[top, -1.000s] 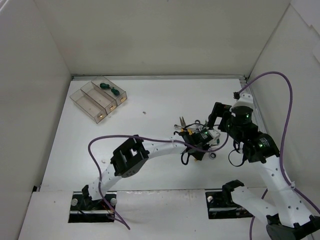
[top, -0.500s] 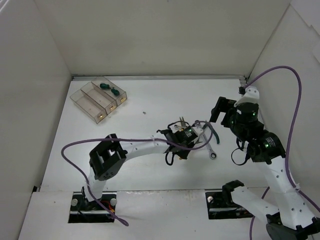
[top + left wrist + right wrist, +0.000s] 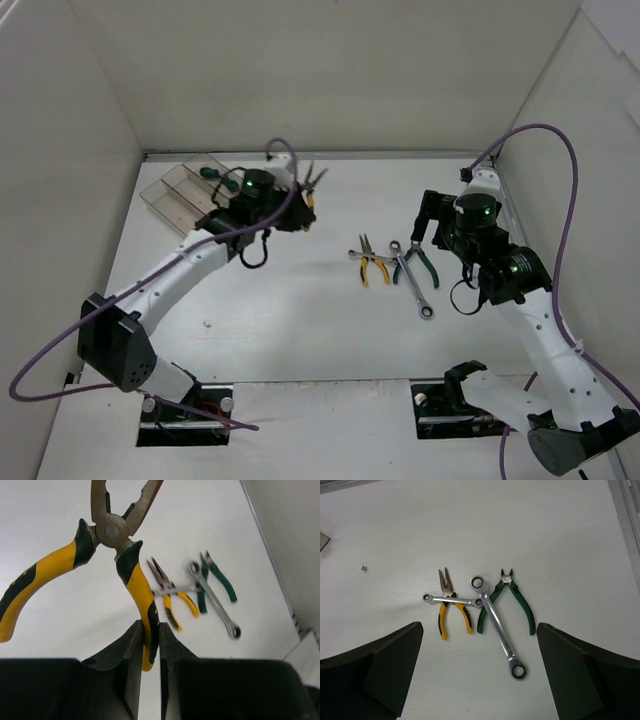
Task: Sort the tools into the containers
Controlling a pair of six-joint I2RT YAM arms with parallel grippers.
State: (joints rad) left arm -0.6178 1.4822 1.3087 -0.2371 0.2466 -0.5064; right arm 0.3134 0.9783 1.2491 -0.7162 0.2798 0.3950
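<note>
**No legible markings**

No lettering, brand, number or sign can be read on the large yellow-handled pliers (image 3: 112, 531), the long wrench (image 3: 496, 625), the green-handled cutters (image 3: 506, 580) or the clear bins (image 3: 160, 195). Finer surface detail is too small or blurred to tell.

I see the big yellow-handled pliers (image 3: 131, 575) splayed open, one handle pinched in my left gripper (image 3: 150, 628), raised beside the three joined clear containers (image 3: 178, 197); a green-handled tool (image 3: 211, 172) lies in the farthest bin; mid-table, a small wrench (image 3: 462, 601) crosses slim yellow pliers (image 3: 442, 625); a long wrench (image 3: 498, 627) crosses green cutters (image 3: 524, 607).
</note>
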